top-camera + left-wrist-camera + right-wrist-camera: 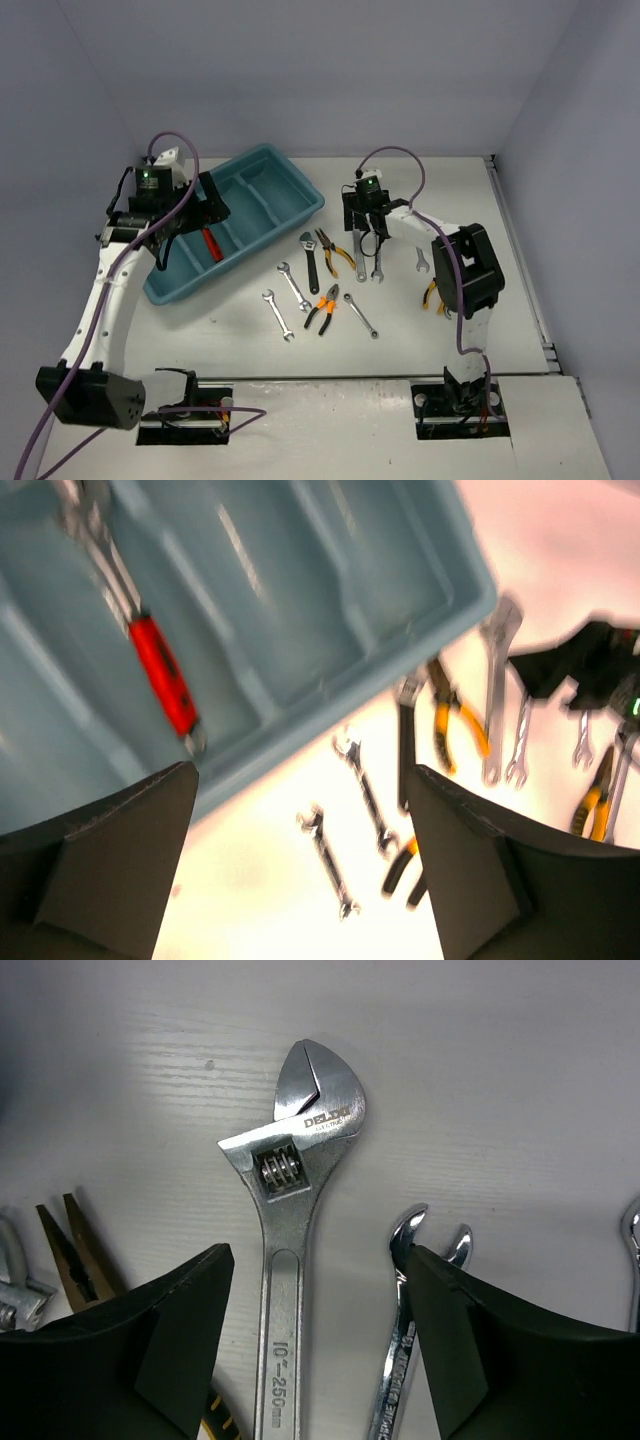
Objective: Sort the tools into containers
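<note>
The teal tray of containers lies at the back left. A red-handled adjustable wrench rests in one of its compartments. My left gripper hovers open over the tray's near rim, holding nothing. On the table, my right gripper stands open low over a large silver adjustable wrench, its jaws on either side of the handle. The right finger overlaps a small silver open-end wrench. Neither is gripped.
More tools lie loose mid-table: a black-handled adjustable wrench, orange-handled pliers, a second pair of pliers and silver wrenches. A small wrench and yellow pliers lie by the right arm.
</note>
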{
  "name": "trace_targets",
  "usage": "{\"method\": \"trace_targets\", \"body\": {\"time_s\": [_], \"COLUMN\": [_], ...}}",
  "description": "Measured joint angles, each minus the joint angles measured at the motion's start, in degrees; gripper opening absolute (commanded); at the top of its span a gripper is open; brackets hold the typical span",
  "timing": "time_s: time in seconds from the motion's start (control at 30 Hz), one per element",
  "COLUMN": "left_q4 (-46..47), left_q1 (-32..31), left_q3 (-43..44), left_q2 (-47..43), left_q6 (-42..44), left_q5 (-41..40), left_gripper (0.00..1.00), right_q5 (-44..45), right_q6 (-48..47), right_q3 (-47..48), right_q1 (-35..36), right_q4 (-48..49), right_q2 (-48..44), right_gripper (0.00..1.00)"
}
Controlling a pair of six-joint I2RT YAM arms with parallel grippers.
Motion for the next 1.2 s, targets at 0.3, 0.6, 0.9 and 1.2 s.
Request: {"method": "trace_targets", "body": {"time_s": [0.3, 0.6, 0.9, 1.2], "left_q4": [-2.10, -2.40, -2.36, 1.40], "left_q1": [-2.08, -3.02, -7.82, -15.94], "left_q3": [-11.93, -14.37, -12.74, -8.97], "left_q2": [-10.89, -12.87, -9.07, -1.07], "left_q6": [-1.66, -2.49, -2.88, -5.85], "left_q5": [0.12, 0.28, -0.40, -0.38], "left_gripper": [0.85, 0.85, 0.85, 0.85], "right_q5": [1.36, 2.86, 3.43, 0.16], "right_q6": [0.88, 2.81, 4.20, 0.71], "right_q3": [4.40, 5.65, 5.33, -0.24], "right_q1": [0.96, 1.56, 1.81, 1.81], "right_q4": [-0.07, 0.01, -0.53, -3.45], "right_q2": [7.51, 9.09, 8.92, 3.83], "right_gripper": [0.53, 0.28, 0.00, 0.00]}}
